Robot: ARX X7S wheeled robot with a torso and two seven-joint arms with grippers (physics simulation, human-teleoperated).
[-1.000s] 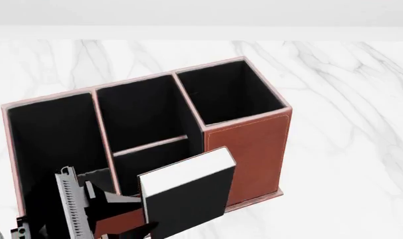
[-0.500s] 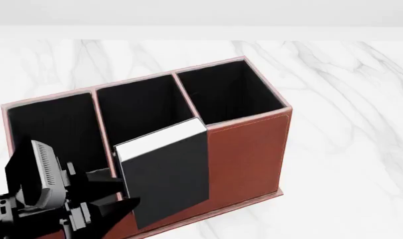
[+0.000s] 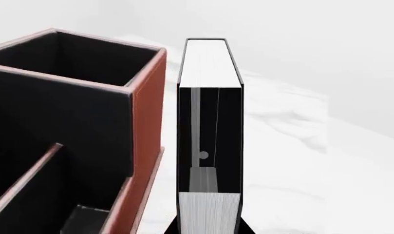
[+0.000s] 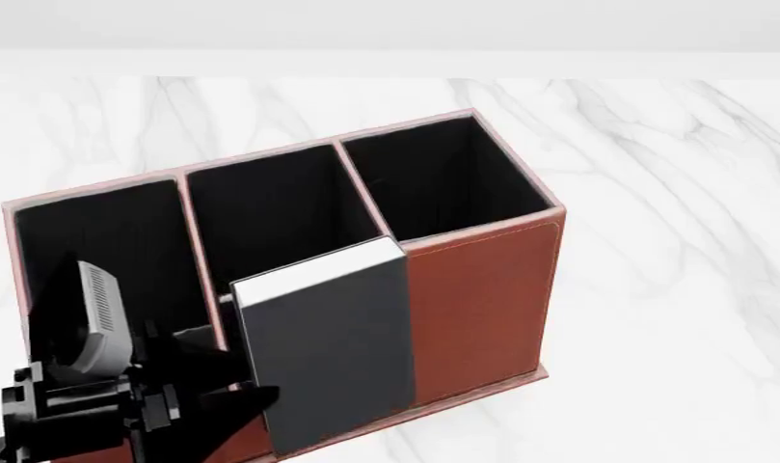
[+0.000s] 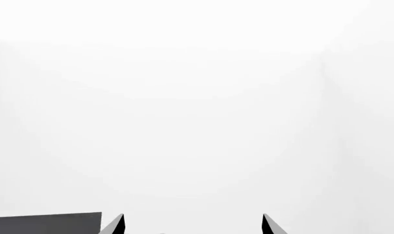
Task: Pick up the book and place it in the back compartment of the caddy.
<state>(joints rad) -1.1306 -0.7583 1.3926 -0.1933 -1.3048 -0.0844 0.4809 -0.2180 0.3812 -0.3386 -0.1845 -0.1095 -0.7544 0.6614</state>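
Left hand (image 4: pixel 242 386) pinches the upright book (image 4: pixel 332 352) in front of the caddy (image 4: pixel 480 289); recommend centring above the back cell, then lowering squarely.

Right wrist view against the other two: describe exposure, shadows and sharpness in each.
Right wrist view: almost wholly washed-out white, only the right gripper with its dark fingers apart and a dark block at the edge. Left wrist view: crisp; the thick black hardcover book shows a glossy reflection on its end. Head view: sharp, evenly lit; the red-brown leather caddy casts barely any shadow on the white marble table.
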